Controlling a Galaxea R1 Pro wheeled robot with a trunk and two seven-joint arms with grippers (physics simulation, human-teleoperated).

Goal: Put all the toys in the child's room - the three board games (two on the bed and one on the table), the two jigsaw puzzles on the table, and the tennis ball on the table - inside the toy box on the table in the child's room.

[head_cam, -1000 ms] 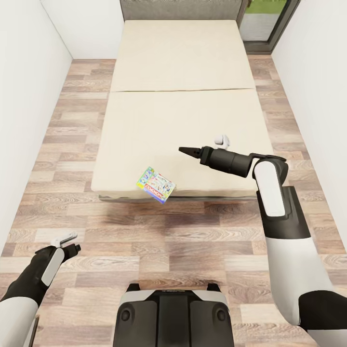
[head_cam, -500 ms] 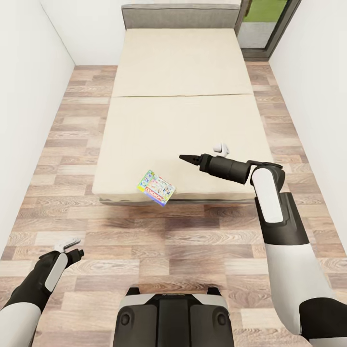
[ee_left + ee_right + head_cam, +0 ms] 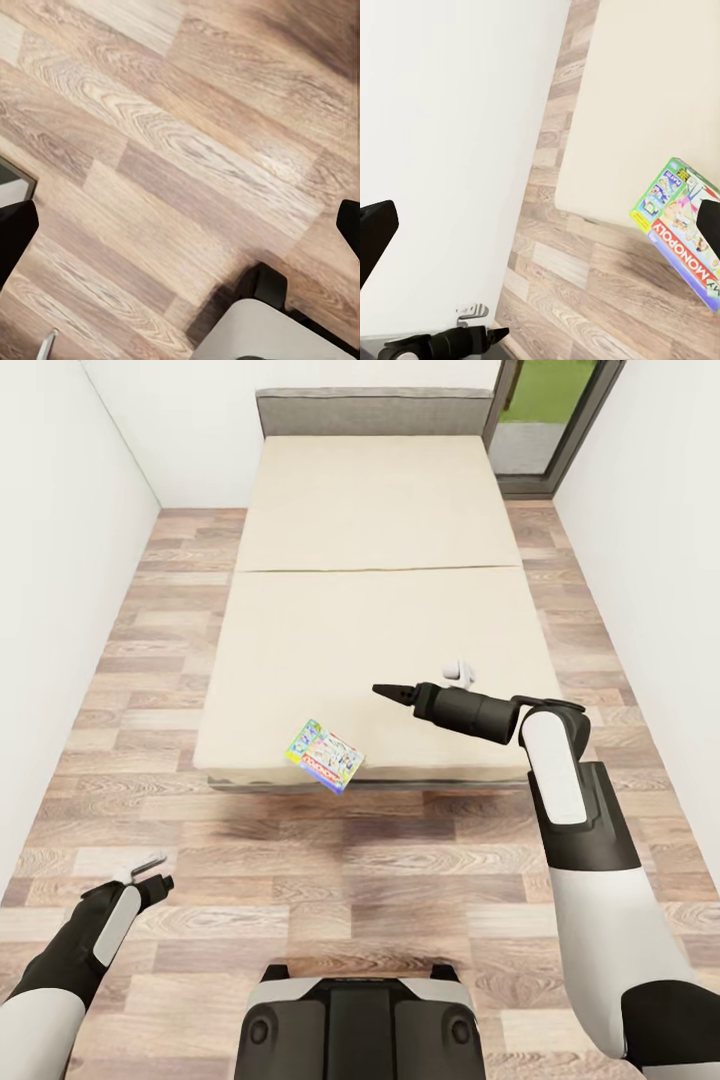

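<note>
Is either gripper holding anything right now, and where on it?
Nothing is held. The right gripper hovers over the bed, apart from the board game at the bed's near edge. The left gripper hangs over the floor, open.

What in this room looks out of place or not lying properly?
The board game with the red MONOPOLY logo sits askew at the foot edge of the bed; one corner hangs over the mattress edge above the floor. A nudge might tip it off. Nothing else looks odd; the right claw hovers over the mattress, apart from the box.
</note>
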